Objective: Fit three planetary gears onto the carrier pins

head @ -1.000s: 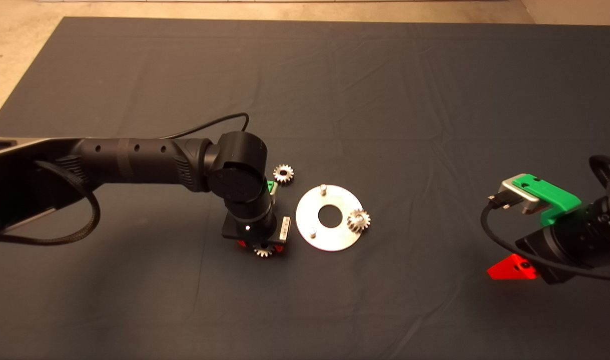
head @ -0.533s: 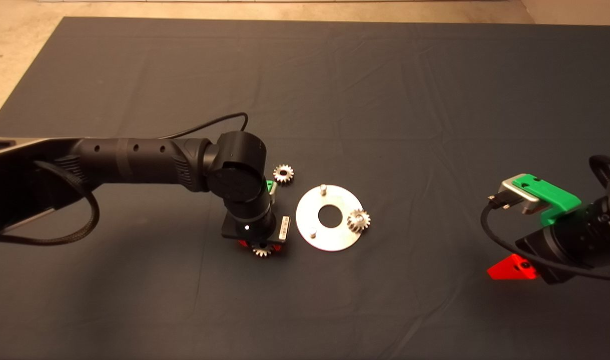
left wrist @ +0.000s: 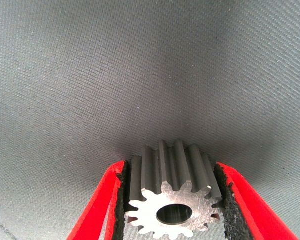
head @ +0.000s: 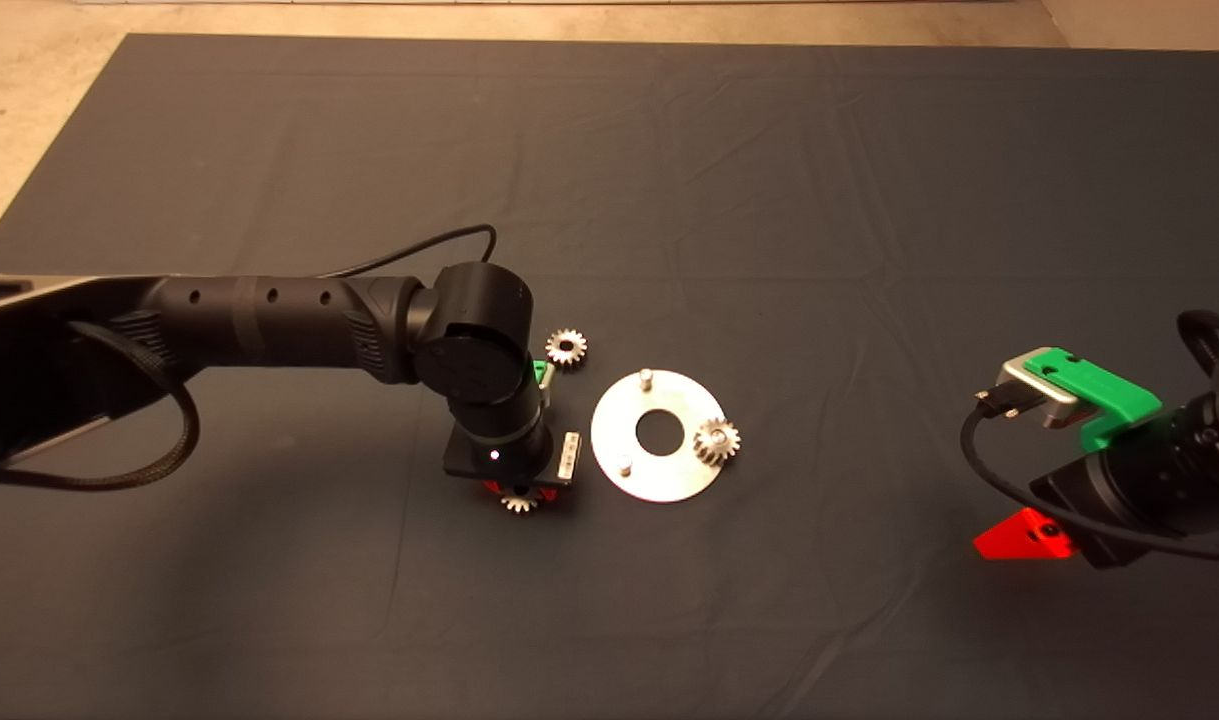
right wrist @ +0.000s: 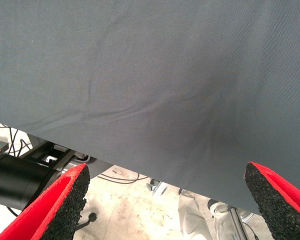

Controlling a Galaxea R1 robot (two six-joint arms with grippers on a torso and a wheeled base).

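My left gripper (head: 520, 497) points down at the mat just left of the disc, shut on a planetary gear (head: 520, 503). The left wrist view shows that gear (left wrist: 172, 200) clamped between the red fingers (left wrist: 107, 200), teeth against the black pads, its centre hole visible. The round silver disc (head: 659, 482) lies flat at mid-mat. Two carrier pins stand bare, one at the far side (head: 646, 377) and one at the near left (head: 625, 464). A second gear (head: 716, 439) sits on the pin at the disc's right edge. A third gear (head: 566, 347) lies loose on the mat beyond my left wrist.
My right gripper (head: 1024, 535) waits open at the lower right edge of the mat. In its wrist view the fingers (right wrist: 65, 200) frame bare dark mat, with the mat's edge, cables and floor beyond. The left arm (head: 269, 315) spans the mat's left half.
The gear under my left gripper has shifted very slightly to the left. My left gripper's fingers have closed in on it. Nothing else has moved.
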